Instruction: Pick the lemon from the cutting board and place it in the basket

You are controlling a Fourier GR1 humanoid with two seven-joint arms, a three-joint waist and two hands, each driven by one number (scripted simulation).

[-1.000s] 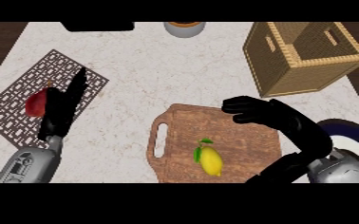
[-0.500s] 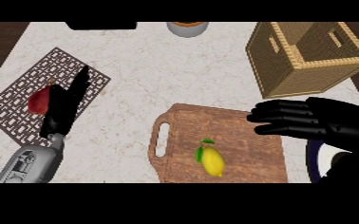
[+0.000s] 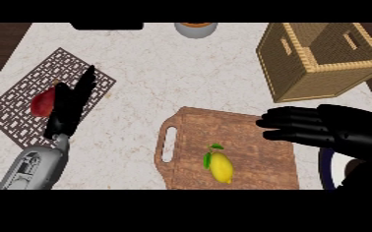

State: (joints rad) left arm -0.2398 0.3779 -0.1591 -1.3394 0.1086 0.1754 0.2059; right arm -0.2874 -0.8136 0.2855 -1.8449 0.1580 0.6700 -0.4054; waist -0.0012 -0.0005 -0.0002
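the bench [image 3: 167,73] carries one lemon [image 3: 221,167], one cutting board [image 3: 247,137], one basket [image 3: 320,59], one patterned mat [image 3: 44,96], one red fruit [image 3: 42,103], one bowl [image 3: 196,28]; two hands show.

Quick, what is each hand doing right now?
Left hand: open, holding nothing, over the mat.
Right hand: open, holding nothing, above the cutting board.

Tabletop [image 3: 181,73]: pale, marbled stone surface filling most of the view.
Trivet mat [image 3: 29,103]: dark lattice-patterned square, turned diamond-wise, lying at the left.
Red fruit [image 3: 42,103]: rests on the mat, partly hidden.
Bowl [image 3: 196,28]: grey with an orange inside, at the top edge, only partly visible.
Dark object [image 3: 108,25]: black, flat shape at the top edge, left of the bowl.
Plate [image 3: 325,169]: dark blue rim at the lower right, mostly hidden.
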